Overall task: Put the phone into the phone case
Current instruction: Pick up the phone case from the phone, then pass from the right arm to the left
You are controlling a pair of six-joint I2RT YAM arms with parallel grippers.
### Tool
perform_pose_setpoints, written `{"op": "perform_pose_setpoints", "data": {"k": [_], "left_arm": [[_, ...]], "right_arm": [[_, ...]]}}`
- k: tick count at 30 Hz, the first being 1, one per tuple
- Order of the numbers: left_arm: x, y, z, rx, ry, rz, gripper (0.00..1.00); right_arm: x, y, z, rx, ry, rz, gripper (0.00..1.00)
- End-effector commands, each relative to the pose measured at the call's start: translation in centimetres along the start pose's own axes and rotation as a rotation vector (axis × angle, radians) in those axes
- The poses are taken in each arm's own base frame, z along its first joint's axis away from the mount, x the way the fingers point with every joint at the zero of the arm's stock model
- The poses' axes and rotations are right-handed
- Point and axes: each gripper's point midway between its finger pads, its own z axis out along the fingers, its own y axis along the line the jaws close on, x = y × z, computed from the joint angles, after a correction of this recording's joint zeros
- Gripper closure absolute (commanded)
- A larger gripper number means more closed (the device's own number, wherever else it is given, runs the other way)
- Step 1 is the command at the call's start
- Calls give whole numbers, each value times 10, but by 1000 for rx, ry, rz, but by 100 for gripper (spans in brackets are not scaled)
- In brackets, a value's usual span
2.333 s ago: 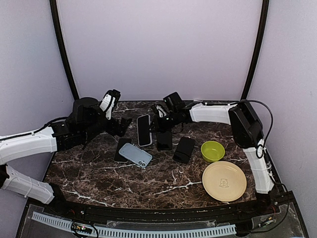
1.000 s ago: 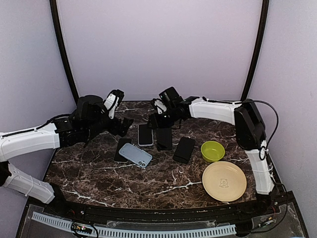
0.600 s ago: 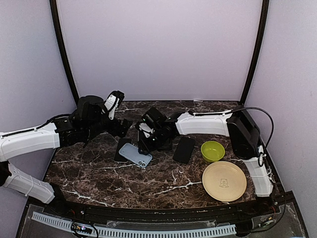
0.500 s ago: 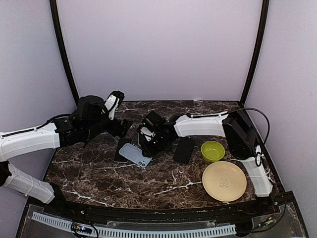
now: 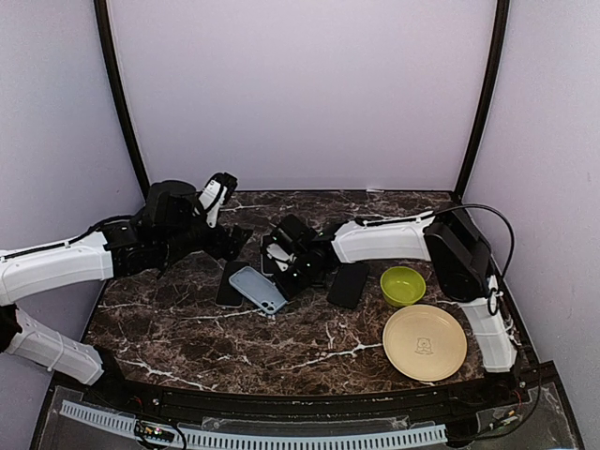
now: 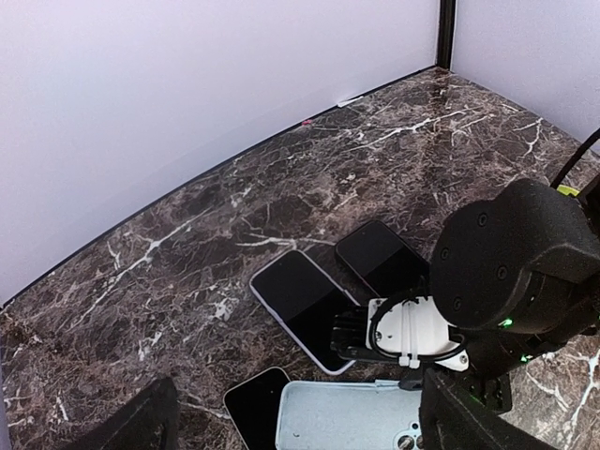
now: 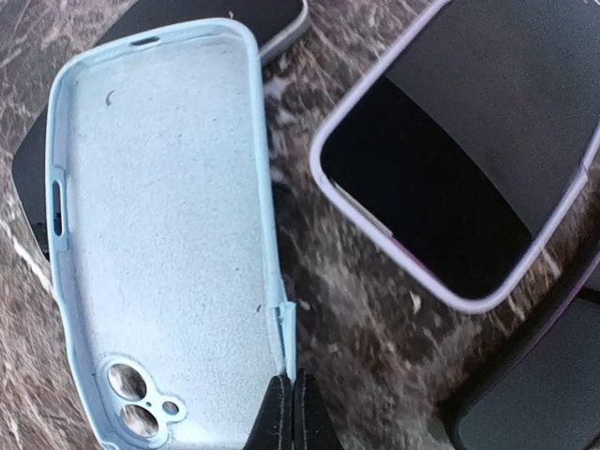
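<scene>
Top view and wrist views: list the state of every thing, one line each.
phone case: empty, open side up, side wall pinched
right gripper: shut on phone case
left gripper: open, holding nothing
lilac-rimmed phone: screen up, outside the case
green bowl: upright, empty
yellow plate: empty

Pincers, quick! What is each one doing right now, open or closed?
Left pincer: open, holding nothing.
Right pincer: closed on the side rim of the light blue phone case.

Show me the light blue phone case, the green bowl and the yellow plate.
light blue phone case (image 7: 159, 234), right wrist view, on its inner floor.
green bowl (image 5: 403, 284), top view, on its bare inside.
yellow plate (image 5: 425, 342), top view, on its bare middle.
</scene>
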Motion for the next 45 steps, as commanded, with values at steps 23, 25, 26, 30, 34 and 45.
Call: {"op": "perform_pose_setpoints", "data": {"k": [23,25,26,30,34,45], "left_arm": [[-33,-103,-53,682,-143,10,12],[-37,-102,-60,692,-157,24,12],[-37,-102,-61,697,-155,25,12],[-35,-113,-66,786,-95,-6,18],[-37,-119,-66,836,-55,-45,46],[-62,-120,-105,914,-289,-40,100]], "right_arm": [[-16,-4,-270,724,-627,-597,100],[-16,2,-275,719,-633,-616,100],[-16,7,-278,705,-642,-627,100],[-24,33,-302,629,-705,-654,100],[-31,51,-324,586,-776,-668,100],[-34,56,-343,524,-898,-588,92]]}}
